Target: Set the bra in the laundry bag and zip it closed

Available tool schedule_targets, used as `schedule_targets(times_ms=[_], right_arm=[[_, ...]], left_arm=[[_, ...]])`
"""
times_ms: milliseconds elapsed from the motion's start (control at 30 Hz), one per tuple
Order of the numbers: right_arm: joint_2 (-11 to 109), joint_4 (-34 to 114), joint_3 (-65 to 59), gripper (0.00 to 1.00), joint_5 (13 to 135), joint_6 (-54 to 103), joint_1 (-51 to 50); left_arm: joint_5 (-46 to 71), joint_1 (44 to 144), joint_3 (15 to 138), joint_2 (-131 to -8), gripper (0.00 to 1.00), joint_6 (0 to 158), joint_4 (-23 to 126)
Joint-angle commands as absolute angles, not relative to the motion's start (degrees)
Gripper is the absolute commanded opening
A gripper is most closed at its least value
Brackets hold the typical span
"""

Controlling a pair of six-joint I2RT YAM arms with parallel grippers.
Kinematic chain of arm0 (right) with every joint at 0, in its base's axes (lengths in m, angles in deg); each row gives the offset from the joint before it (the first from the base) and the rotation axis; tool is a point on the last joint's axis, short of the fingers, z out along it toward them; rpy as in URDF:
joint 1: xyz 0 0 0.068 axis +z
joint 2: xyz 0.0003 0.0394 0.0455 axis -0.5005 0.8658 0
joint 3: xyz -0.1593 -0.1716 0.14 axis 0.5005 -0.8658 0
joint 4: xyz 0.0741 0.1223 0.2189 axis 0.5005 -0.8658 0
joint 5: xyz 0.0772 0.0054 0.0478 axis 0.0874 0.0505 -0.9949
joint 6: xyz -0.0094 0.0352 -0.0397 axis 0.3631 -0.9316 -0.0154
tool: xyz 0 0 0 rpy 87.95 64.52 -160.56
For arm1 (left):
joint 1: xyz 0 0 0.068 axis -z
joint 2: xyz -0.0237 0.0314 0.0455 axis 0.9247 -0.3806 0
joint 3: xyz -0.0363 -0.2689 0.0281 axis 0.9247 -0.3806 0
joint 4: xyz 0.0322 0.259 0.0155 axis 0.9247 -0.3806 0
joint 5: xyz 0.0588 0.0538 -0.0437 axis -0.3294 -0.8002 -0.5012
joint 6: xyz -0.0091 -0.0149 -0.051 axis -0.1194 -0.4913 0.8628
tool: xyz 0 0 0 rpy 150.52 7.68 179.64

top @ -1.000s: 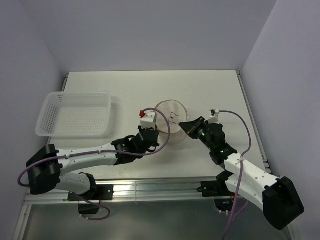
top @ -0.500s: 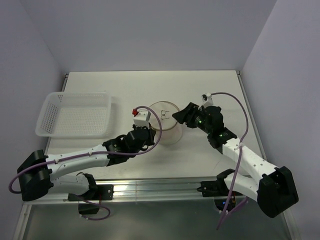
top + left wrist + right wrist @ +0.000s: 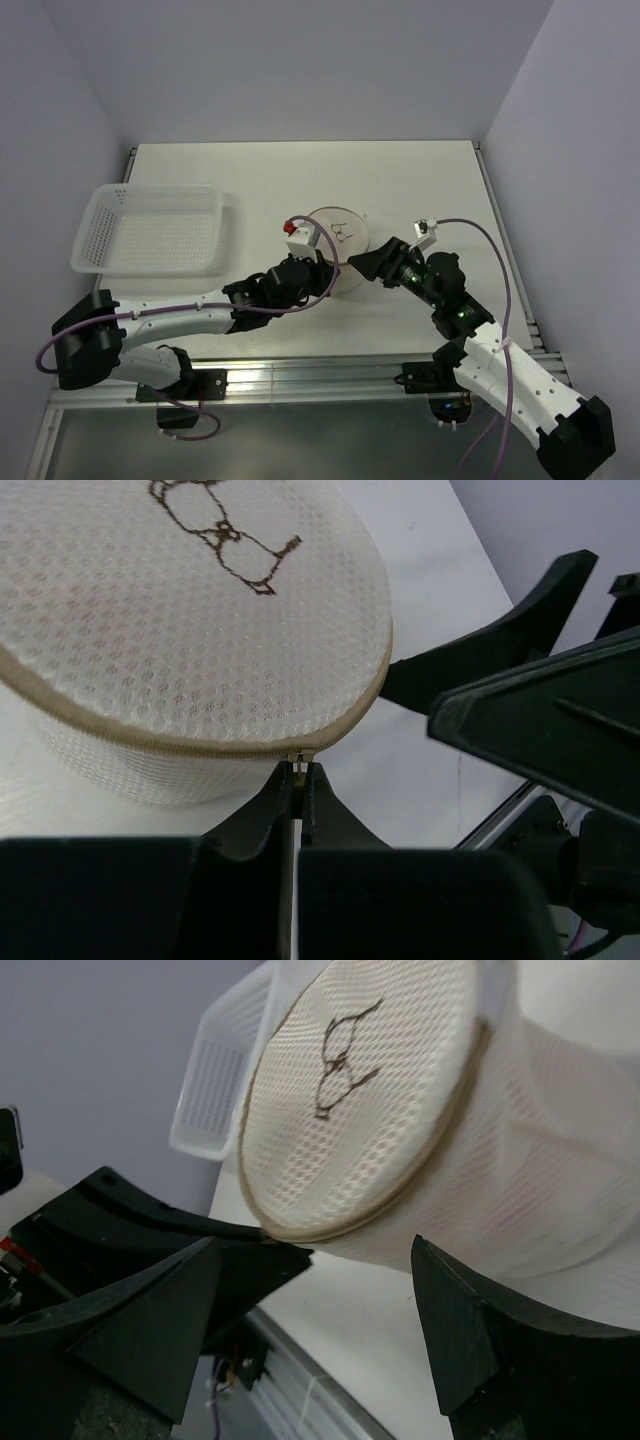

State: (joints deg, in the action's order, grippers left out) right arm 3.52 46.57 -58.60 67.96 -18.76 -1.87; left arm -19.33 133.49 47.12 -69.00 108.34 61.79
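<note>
From above, the laundry bag (image 3: 340, 232) stands on the white counter (image 3: 430, 180) at mid-frame, to the right of the perforated basket (image 3: 95, 235). The left gripper (image 3: 327, 277) meets its lower edge and the right gripper (image 3: 360, 264) sits at its lower right side. The bra shows in no view; it is presumably inside the mesh, though that cannot be told. In the left wrist view the bag fills the upper left with its embroidered mark (image 3: 225, 530) facing up. The left gripper's jaws are pressed together on the small metal zipper pull (image 3: 300, 767), where the tan zip rim (image 3: 150, 740) curves lowest; how far the zip has run is unclear. In the right wrist view the bag sits upper right. The right gripper is spread wide, one finger at each lower corner, and the drum's wall is near but not clearly touched. The bag should handle as light and springy, its mesh denting and the whole case sliding on the smooth counter under any pull. The zip is therefore best drawn by its tab while the other gripper steadies the stiffer rim opposite, not the soft dome face.
</note>
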Motion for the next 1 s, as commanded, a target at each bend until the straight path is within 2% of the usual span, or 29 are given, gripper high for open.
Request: schedule_targets(times_ms=[0, 33, 100, 200, 233, 267, 400, 500, 533, 600, 667, 733, 967], right_arm=[[5.3, 52.6, -58.2, 0.82, 66.4, -22.5, 0.3], [6.2, 54.7, -58.2, 0.77, 65.8, -22.9, 0.3], [8.5, 55.4, -58.0, 0.75, 65.3, -23.5, 0.2], [10.1, 59.5, -59.3, 0.59, 65.5, -25.8, 0.3], [10.6, 60.2, -59.7, 0.51, 65.4, -26.2, 0.3], [10.9, 60.2, -59.6, 0.47, 65.3, -26.0, 0.3], [11.5, 59.7, -59.8, 0.44, 67.6, -26.0, 0.3], [11.9, 58.2, -59.1, 0.28, 68.1, -25.1, 0.3], [11.8, 58.1, -59.1, 0.19, 68.7, -25.2, 0.3], [12.4, 58.0, -58.7, 0.13, 69.0, -24.4, 0.2], [13.3, 56.5, -58.1, 0.03, 69.3, -23.5, 0.1], [13.5, 56.7, -58.3, 0.0, 70.2, -23.0, 0.0], [13.7, 53.9, -57.2, 0.0, 69.4, -19.1, -3.7]], left_arm=[[-17.1, 134.7, 49.8, -70.2, 0.0, 108.9, 67.1], [-17.8, 134.9, 50.0, -70.3, 0.0, 108.7, 66.8], [-18.5, 135.6, 49.7, -69.9, 0.0, 108.7, 66.7], [-18.1, 135.7, 49.7, -69.7, 0.0, 108.4, 65.9], [-18.5, 135.8, 49.5, -69.7, 0.0, 108.3, 65.7], [-18.7, 135.8, 49.1, -69.4, 0.0, 108.5, 65.8], [-18.5, 135.8, 48.9, -68.9, 0.0, 107.5, 65.4], [-18.9, 135.8, 48.2, -68.4, 0.0, 107.8, 64.8], [-18.9, 135.8, 47.9, -68.2, 0.0, 107.7, 64.5], [-19.2, 135.8, 47.6, -67.6, 0.0, 107.1, 64.0], [-20.1, 135.8, 46.9, -67.0, 0.0, 107.1, 63.1], [-20.7, 135.8, 46.4, -66.5, 0.0, 107.0, 62.3], [-23.8, 134.7, 43.4, -61.9, 0.0, 106.7, 58.9]])
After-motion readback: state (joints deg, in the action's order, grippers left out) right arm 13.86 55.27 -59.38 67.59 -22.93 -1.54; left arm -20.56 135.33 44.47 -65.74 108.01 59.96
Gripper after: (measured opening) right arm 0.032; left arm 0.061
